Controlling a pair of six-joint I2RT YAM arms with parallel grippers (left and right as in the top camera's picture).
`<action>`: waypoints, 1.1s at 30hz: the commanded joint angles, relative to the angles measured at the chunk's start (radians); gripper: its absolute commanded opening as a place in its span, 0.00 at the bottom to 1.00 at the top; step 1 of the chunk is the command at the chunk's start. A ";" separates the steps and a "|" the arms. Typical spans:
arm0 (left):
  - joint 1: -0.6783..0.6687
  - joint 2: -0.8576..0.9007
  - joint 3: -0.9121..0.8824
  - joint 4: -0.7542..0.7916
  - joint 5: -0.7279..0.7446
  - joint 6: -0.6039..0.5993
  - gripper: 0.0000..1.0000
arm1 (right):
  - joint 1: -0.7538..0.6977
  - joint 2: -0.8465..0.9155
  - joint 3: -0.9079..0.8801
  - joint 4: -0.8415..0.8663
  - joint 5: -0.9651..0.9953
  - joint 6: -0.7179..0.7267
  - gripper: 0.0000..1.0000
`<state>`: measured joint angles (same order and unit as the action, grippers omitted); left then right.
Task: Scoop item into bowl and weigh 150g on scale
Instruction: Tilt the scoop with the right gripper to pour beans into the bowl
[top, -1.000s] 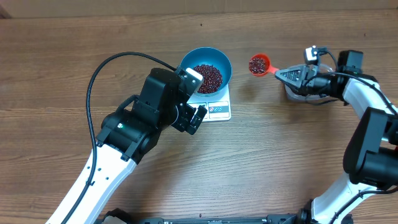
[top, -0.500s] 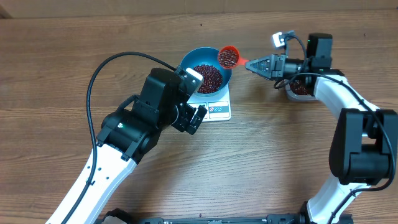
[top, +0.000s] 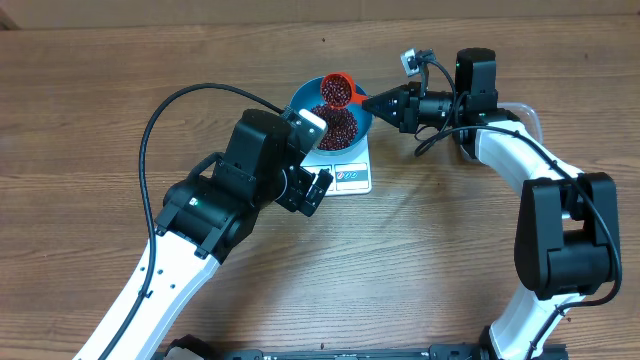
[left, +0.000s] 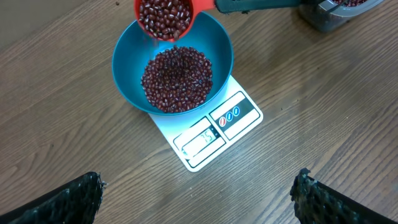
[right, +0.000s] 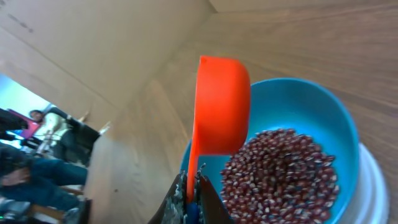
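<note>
A blue bowl (top: 364, 126) stands on the white scale (top: 352, 180), with a heap of dark red beans (top: 338, 126) inside it. My right gripper (top: 378, 102) is shut on the handle of a red scoop (top: 337, 90), which is full of beans and hangs over the bowl's far rim. The right wrist view shows the scoop (right: 222, 106) above the bowl (right: 311, 106) and my right gripper (right: 191, 186) pinching its handle. My left gripper (left: 198, 185) is open and empty, hovering over bare wood in front of the scale (left: 214, 134).
A clear plastic container (top: 522, 113) with more beans sits behind my right arm, to the right of the scale. A black cable (top: 160, 120) loops over the table on the left. The rest is bare wooden tabletop.
My right gripper has carried the loaded scoop leftwards from beside the container to over the bowl's far rim. The left arm has not moved.
</note>
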<state>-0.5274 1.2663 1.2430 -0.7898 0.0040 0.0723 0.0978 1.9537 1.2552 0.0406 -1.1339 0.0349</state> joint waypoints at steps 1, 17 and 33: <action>0.003 0.005 -0.004 0.000 0.008 -0.016 1.00 | -0.002 0.000 0.007 0.000 0.019 -0.138 0.04; 0.003 0.005 -0.004 0.001 0.008 -0.016 0.99 | -0.002 0.000 0.007 -0.020 0.076 -0.953 0.04; 0.003 0.005 -0.004 0.000 0.008 -0.016 1.00 | -0.002 -0.001 0.007 0.101 0.145 -0.972 0.04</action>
<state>-0.5274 1.2663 1.2430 -0.7898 0.0040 0.0723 0.0978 1.9537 1.2552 0.1379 -0.9874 -1.0454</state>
